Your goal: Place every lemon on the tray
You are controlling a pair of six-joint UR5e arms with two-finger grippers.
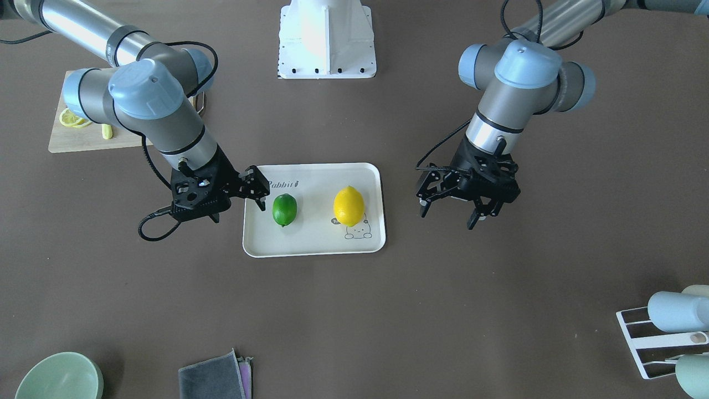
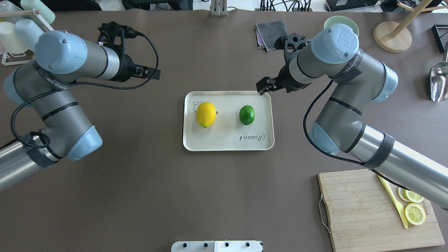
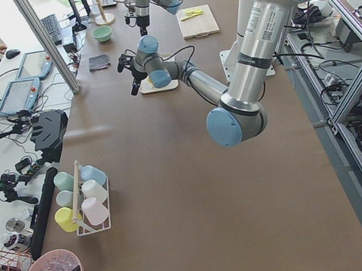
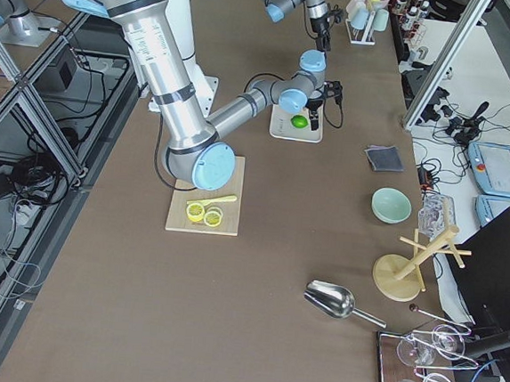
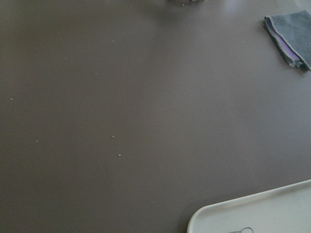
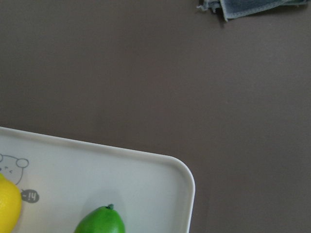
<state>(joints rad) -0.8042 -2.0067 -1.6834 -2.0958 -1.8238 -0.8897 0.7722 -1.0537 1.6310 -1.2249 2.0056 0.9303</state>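
The yellow lemon (image 1: 349, 206) (image 2: 205, 114) and the green lemon (image 1: 284, 209) (image 2: 246, 114) both lie on the beige "Rabbit" tray (image 1: 316, 244) (image 2: 227, 143), apart from each other. My left gripper (image 1: 450, 213) (image 2: 140, 71) hangs open and empty over bare table beside the tray's yellow-lemon end. My right gripper (image 1: 238, 204) (image 2: 276, 84) is open and empty at the tray's corner near the green lemon, not touching it. The right wrist view shows the tray corner (image 6: 121, 179), the green lemon (image 6: 102, 221) and the edge of the yellow lemon (image 6: 7, 206). The left wrist view shows a tray corner (image 5: 252, 213) and the grey cloth.
A wooden cutting board (image 2: 364, 210) (image 1: 83, 141) with lemon slices and a yellow knife lies under my right arm. A grey cloth (image 2: 271, 31) (image 1: 213, 379), a green bowl (image 1: 58, 379), a cup rack (image 1: 664, 332), a metal scoop (image 2: 439, 82) and a wooden stand (image 2: 392, 33) line the far side.
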